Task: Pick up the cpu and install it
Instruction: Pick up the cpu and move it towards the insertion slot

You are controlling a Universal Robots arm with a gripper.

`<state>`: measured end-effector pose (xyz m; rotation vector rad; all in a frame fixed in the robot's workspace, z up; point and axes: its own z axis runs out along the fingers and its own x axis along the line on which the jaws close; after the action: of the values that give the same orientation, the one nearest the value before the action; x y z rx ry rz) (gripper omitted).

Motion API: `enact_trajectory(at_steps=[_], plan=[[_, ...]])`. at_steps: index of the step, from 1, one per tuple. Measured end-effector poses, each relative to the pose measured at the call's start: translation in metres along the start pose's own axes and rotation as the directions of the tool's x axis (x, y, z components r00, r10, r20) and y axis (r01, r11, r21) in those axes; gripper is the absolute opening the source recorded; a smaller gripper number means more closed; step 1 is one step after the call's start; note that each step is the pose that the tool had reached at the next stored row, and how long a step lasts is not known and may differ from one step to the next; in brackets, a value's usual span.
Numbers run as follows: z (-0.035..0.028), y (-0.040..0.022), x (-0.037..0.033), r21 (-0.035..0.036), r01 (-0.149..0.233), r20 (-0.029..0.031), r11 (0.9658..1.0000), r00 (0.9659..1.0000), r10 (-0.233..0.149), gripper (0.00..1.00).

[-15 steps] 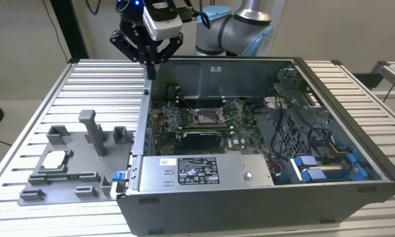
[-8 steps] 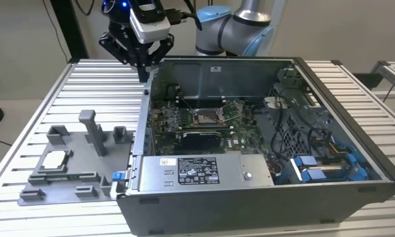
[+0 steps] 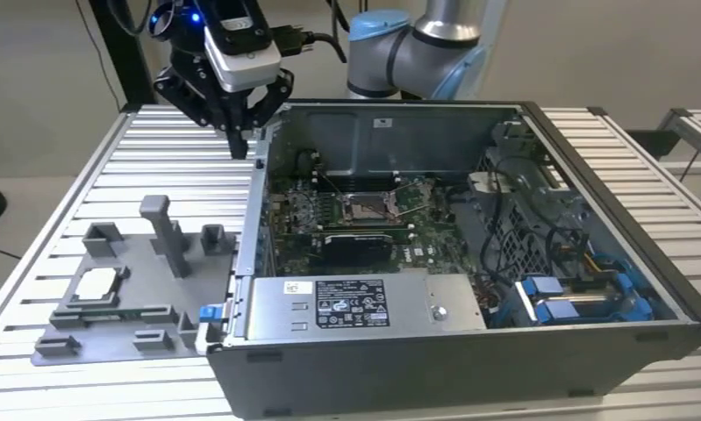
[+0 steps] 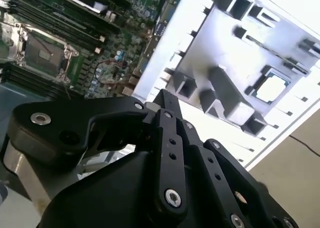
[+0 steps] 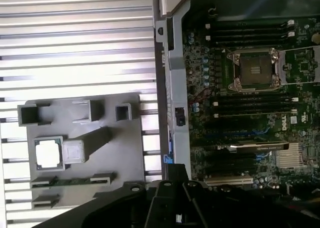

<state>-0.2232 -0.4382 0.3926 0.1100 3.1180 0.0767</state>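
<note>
Gripper [image 3: 242, 145] hovers by the case [image 3: 385, 373]; cpu [image 3: 97, 285] lies flat, top upward.

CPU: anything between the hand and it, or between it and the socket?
Hand hangs above the table by a corner of the case, holding nothing. The tall post of the grey tray stands between it and the cpu in the exterior view; coming from above should avoid it. Between cpu and socket stands the case's side wall.
</note>
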Motion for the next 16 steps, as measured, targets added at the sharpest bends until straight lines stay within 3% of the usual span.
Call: enact_trajectory(at_steps=[11,16], plan=[[-0.0019,-0.033,0.0182,-0.0002,0.0,0.0,1.0,1.0,0.0,0.0],[-0.0025,-0.0411,0.033,-0.0002,0.0,-0.0001,1.0,1.0,0.0,0.0]])
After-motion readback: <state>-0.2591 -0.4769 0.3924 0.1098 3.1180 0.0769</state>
